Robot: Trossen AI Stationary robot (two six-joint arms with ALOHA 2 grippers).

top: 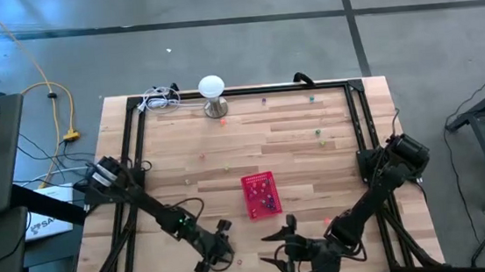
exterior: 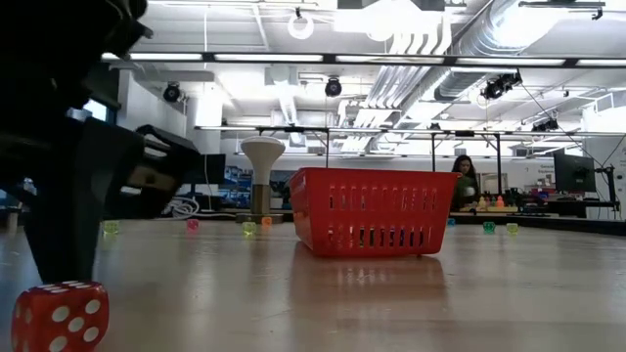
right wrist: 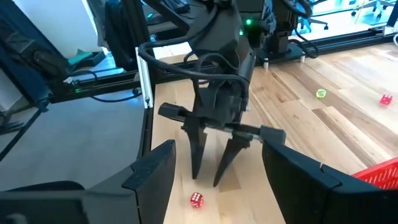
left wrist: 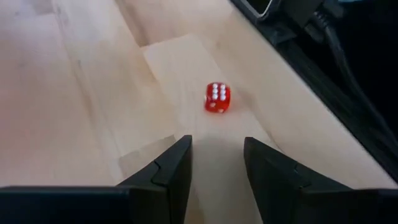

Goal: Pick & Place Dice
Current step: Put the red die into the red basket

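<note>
Red with white pips, the small plastic die (left wrist: 217,98) I am after lies on the pale wooden table (top: 315,160) near its front edge, just ahead of my left gripper (left wrist: 216,163) and in line with the gap between my two dark fingers (left wrist: 171,165). My jaws stand partly open with nothing between them; the die sits clear of both tips, beyond them, not yet inside the gap. From the right wrist view my fingers point steeply down at the table, with the die (right wrist: 196,200) resting just past their tips. As a cube it has no long axis to line up with; I judge only that its faces look slightly turned against my jaws, which a closing grip should square up.

So the coming move, as I read it, is a short reach forward and down until the die sits between my fingers, then a squeeze.

My right gripper (top: 280,238) waits close by at the front edge, also open and holding nothing. The left is nearer and already aimed.

Farther up the table stands the red slotted plastic basket (top: 261,194), well apart from this die, with other tiny coloured dice (top: 318,133) scattered beyond it.
</note>
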